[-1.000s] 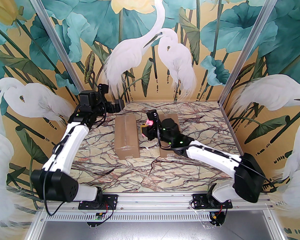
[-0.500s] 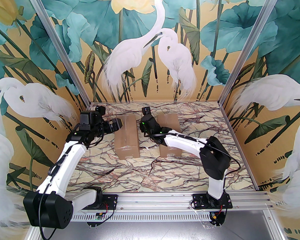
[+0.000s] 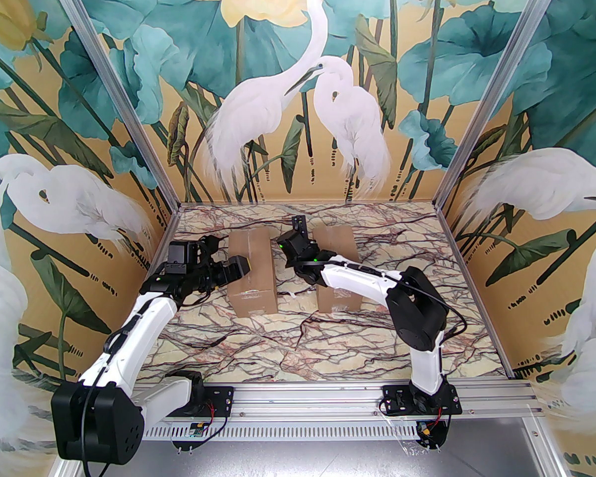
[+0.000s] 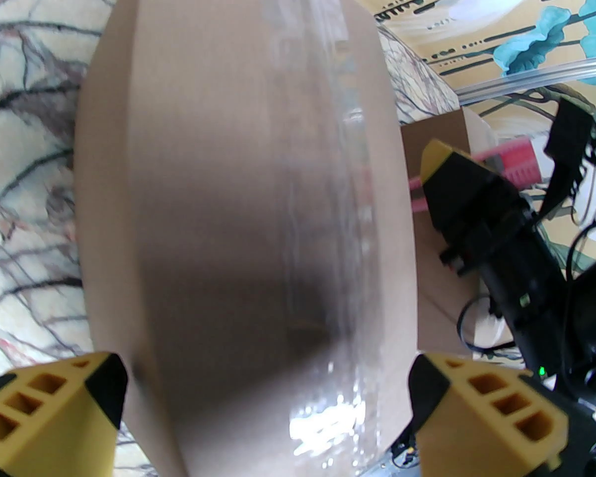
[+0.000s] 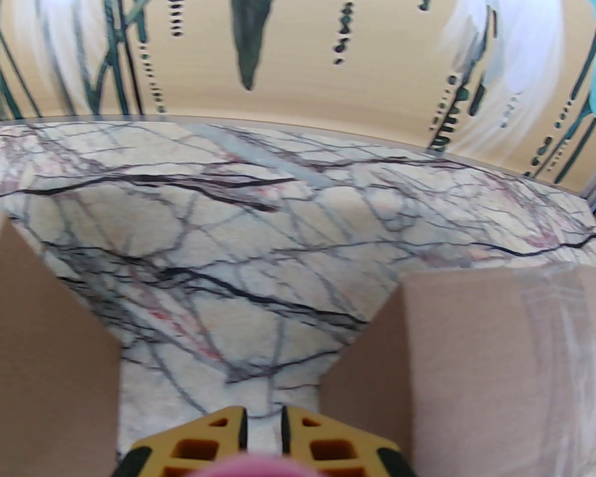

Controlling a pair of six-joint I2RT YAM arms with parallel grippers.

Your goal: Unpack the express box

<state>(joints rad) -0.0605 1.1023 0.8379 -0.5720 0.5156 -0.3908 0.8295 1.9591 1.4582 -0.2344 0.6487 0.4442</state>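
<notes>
Arm bases: bolted at the near edge of the table [image 3: 298, 346]. The left arm stretches forward on the left, and the right arm is bent at the elbow and angled in toward the middle.
Left gripper [image 4: 265, 380]: jaws spread wide and empty. Seen from above, it hangs at the left side of the left box, about halfway along its length.
Left gripper's fingers [image 4: 54, 405]: in the wrist view one yellow finger stands off each long side of the box top, so the box's width lies between them. Whether either touches the cardboard cannot be told.
Left box [image 3: 251, 271]: brown cardboard, flat on the marble, long axis running near to far. Clear tape runs along the top seam and the flaps are shut.
Right gripper [image 5: 264, 418]: jaws drawn narrow, clamped on a pink tool [image 4: 509, 159]. It sits low in the gap between the two boxes, pointing at the back wall.
Boxes beside right gripper: the left box is just beside it on its left, the right box [image 5: 477, 356] just beside it on its right. No contact with either is visible.
Right box: same brown cardboard, taped on top, parallel to the left box. It lies partly under the right forearm in the top view.
Back wall [image 3: 298, 117]: painted herons and lotus leaves beyond the far table edge.
</notes>
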